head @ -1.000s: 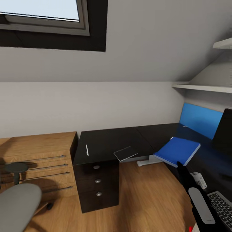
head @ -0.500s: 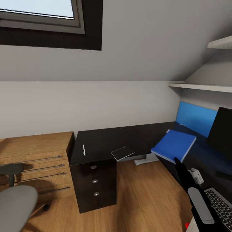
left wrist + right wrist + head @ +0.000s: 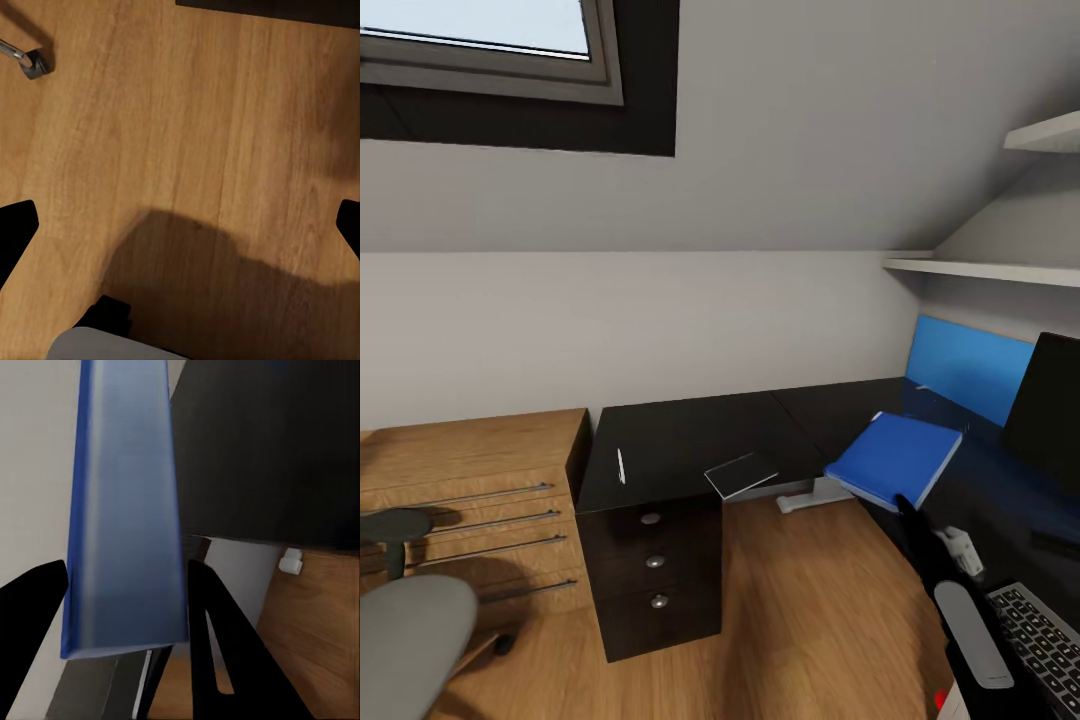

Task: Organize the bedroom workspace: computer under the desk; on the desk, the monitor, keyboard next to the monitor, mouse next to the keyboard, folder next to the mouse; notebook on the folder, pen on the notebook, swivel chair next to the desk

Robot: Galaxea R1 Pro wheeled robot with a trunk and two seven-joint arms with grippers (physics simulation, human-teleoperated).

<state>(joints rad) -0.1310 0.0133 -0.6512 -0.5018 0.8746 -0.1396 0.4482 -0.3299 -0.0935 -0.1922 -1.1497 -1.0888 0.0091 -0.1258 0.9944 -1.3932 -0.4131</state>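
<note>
Gripping the flat bright blue folder (image 3: 895,458) between its black fingers (image 3: 30,622), your right gripper (image 3: 124,607) holds it over the glossy black L-shaped desk (image 3: 690,440), near the black-fronted monitor (image 3: 1045,405). Your left gripper (image 3: 180,225) hangs spread open above wood floor (image 3: 187,120). No writing is legible.

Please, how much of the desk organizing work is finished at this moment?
Done: the black-screen monitor and dark-keyed keyboard sit on the glossy black desk. In hand: the right gripper holds the bright blue folder over the desk. Left: the thin dark-grey notebook and slim white pen lie apart; the grey swivel chair stands away.
</note>
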